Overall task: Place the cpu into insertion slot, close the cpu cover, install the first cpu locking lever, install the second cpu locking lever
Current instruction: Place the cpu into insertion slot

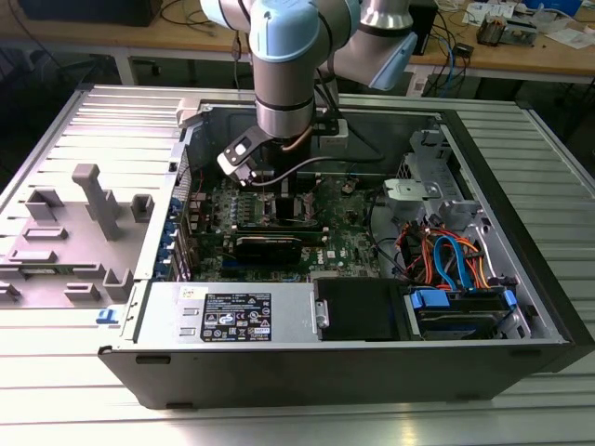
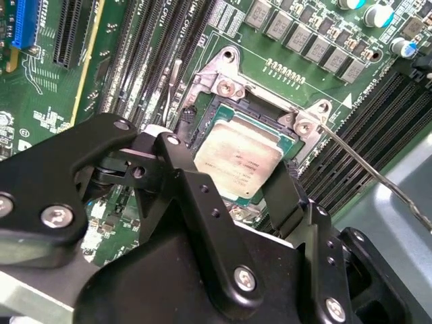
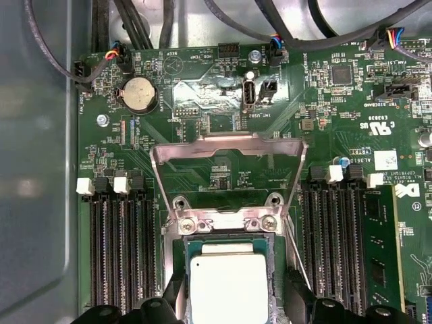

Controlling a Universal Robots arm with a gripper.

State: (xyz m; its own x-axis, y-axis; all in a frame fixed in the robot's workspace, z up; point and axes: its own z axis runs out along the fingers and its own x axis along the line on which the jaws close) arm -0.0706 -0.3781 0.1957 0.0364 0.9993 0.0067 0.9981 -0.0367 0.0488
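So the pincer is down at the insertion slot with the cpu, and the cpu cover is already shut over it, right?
No. The cpu cover is not shut: the first wrist view shows it swung open, away from the insertion slot, with the cpu bare. The pincer is down at the slot with the cpu, as said.

A ribbed silver metal desk (image 1: 548,158) spreads wide, and bright light glares off its near edge at the exterior view's left. Behind it stands a wooden desk (image 1: 548,63) on white legs (image 1: 124,67), strewn with cables (image 1: 446,42).
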